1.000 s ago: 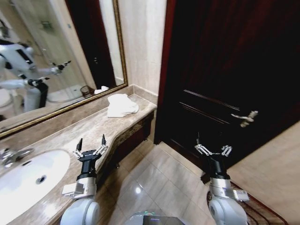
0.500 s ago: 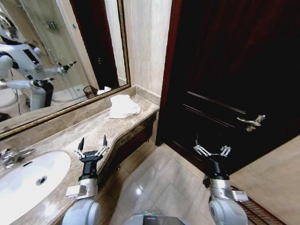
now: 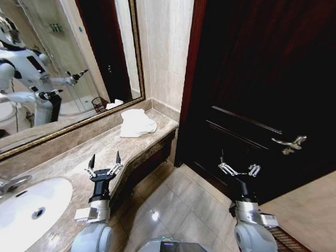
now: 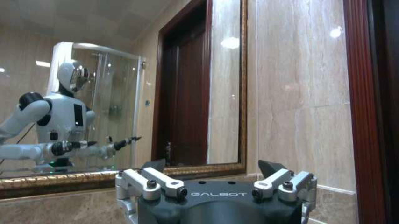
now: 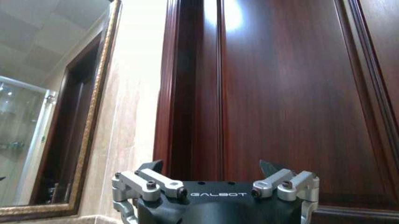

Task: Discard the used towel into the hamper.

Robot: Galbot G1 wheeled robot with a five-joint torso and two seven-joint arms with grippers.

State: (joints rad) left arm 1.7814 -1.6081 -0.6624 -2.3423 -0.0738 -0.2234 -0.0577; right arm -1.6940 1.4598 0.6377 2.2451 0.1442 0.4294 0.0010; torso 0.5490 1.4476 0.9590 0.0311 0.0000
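The used towel (image 3: 137,123) is a crumpled white heap at the far end of the marble counter (image 3: 79,157), close to the wall corner. My left gripper (image 3: 104,159) is raised over the counter's front edge, open and empty, well short of the towel. It points at the mirror in the left wrist view (image 4: 212,165). My right gripper (image 3: 238,164) hangs open and empty over the floor before the dark door, seen again in the right wrist view (image 5: 212,164). A sliver of the hamper's (image 3: 287,243) red-brown ribs peeks out behind my right arm.
A white sink (image 3: 31,210) with a faucet (image 3: 10,184) lies at the counter's near left. The gilt-framed mirror (image 3: 63,63) reflects the robot and a small basket. A dark wooden door (image 3: 262,79) with a lever handle (image 3: 291,142) stands on the right. Tiled floor (image 3: 178,205) lies between.
The whole view has shifted: sink and faucet slid toward the lower left, door handle moved right. Both grippers hold the same open pose; the towel lies unmoved.
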